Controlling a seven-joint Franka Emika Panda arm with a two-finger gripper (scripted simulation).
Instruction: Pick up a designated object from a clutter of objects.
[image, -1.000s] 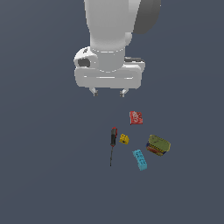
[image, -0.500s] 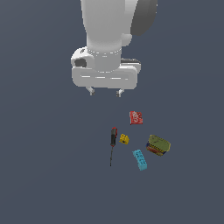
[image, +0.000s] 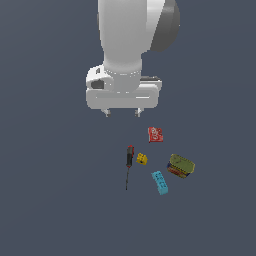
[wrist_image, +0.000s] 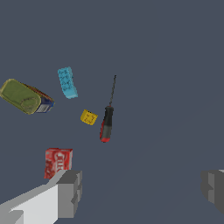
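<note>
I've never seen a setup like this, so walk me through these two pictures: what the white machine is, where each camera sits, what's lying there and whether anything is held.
These are simulator renders, not photographs. The big white shape is a robot arm; at its lower end sits its gripper, two fingers for pinching, now open and empty. One picture is taken from a camera off the arm, the other from a camera on its wrist, where the grey fingers show at the edge. On the dark floor lie five small things, apart from one another: a red square, a screwdriver, a yellow brick, a cyan brick and an olive block. The yellow brick is the one to pick up.
</note>
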